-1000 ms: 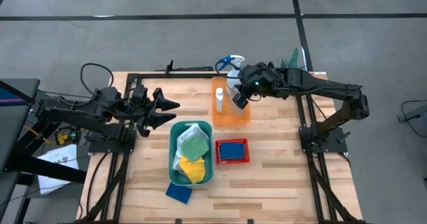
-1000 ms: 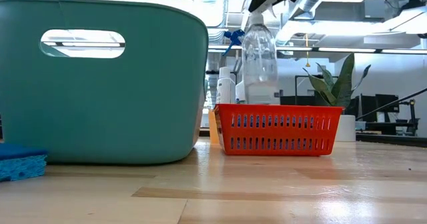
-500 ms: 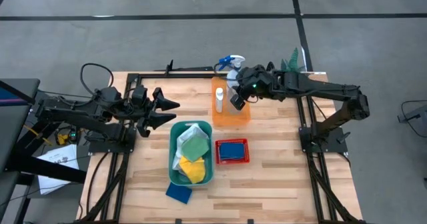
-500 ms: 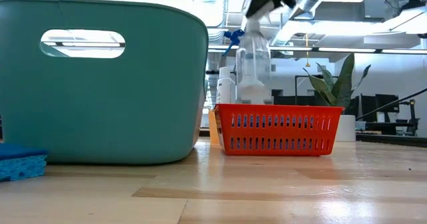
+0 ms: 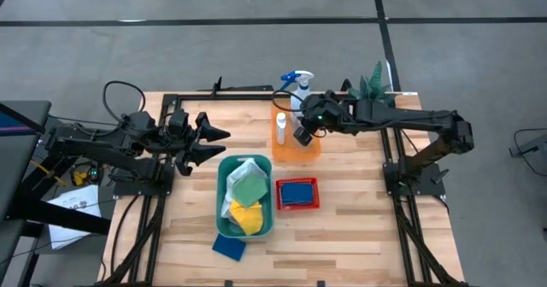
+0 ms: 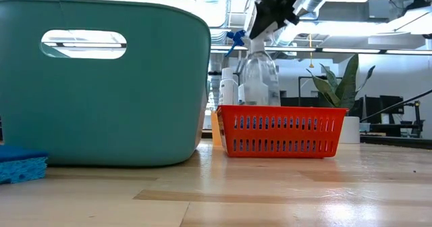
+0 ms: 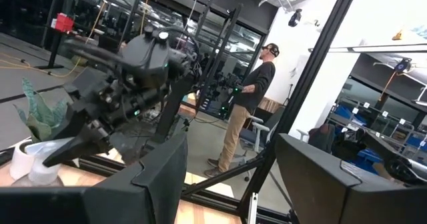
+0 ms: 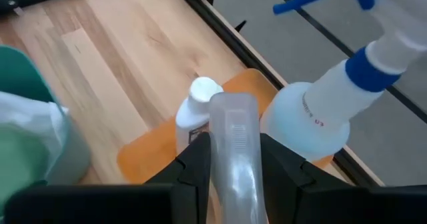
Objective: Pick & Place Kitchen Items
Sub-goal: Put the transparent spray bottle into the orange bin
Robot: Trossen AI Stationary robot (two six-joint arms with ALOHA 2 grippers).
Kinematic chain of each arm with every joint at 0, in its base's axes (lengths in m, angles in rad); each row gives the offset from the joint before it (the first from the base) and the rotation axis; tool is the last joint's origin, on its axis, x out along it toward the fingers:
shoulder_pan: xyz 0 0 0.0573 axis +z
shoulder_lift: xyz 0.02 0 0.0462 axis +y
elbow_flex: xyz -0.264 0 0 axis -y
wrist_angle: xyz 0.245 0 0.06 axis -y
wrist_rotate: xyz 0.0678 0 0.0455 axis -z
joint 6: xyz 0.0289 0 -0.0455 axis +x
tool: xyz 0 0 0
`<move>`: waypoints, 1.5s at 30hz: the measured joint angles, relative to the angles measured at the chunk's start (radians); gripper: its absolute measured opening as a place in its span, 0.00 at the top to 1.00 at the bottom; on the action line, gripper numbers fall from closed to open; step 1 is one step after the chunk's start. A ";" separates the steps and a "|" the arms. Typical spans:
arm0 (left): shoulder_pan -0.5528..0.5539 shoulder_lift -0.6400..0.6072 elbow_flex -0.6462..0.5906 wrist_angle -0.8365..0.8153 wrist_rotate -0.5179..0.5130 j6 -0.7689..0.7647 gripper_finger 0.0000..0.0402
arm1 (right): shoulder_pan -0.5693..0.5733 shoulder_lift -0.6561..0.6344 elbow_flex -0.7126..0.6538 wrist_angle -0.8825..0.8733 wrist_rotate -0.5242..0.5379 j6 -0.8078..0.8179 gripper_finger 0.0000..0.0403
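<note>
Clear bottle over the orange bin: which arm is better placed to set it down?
Right. The right gripper already grips the clear bottle above the orange bin; the left gripper is open and apart, beside the teal tub.

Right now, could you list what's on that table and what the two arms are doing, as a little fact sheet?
Right gripper: shut on clear bottle, above orange tray
Orange tray: white bottle in it, spray bottle beside that
Left gripper: open, empty, left of teal bin
Teal bin: white, green and yellow cloths
Red basket: blue sponge inside
Table: second sponge by the bin
</note>
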 joint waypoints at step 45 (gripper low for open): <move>0.000 0.000 0.000 0.001 -0.049 -0.001 0.45 | -0.129 -0.060 -0.247 0.343 -0.017 0.094 0.79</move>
